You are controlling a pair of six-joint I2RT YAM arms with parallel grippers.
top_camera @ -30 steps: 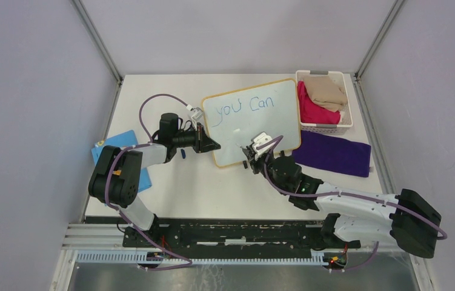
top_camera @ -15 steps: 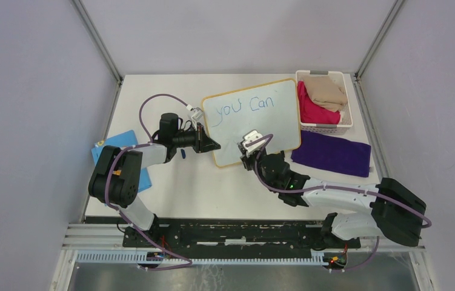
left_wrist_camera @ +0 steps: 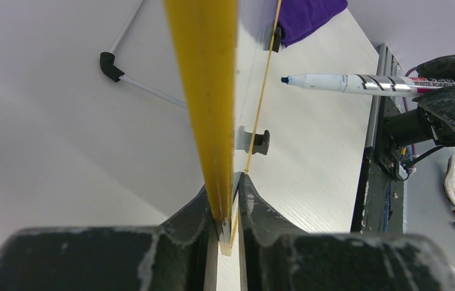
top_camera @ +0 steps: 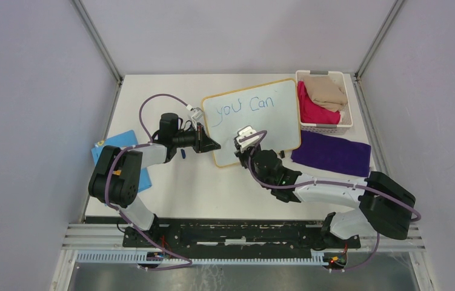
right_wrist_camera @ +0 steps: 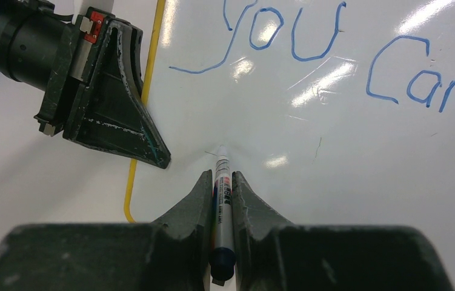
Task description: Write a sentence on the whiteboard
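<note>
Both closed, left gripper (left_wrist_camera: 225,185) clamping whiteboard (top_camera: 264,124) edge, right gripper (right_wrist_camera: 220,177) pinching marker (left_wrist_camera: 358,83), visible wrist-side only

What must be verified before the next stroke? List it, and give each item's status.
1. Left gripper clamped on the whiteboard edge: ok.
2. Right gripper shut on the marker: ok.
3. Marker cap off, tip bare: ok.
4. Tip touching the whiteboard: cannot tell.
5. Blank space under the words for a second line: ok.
</note>
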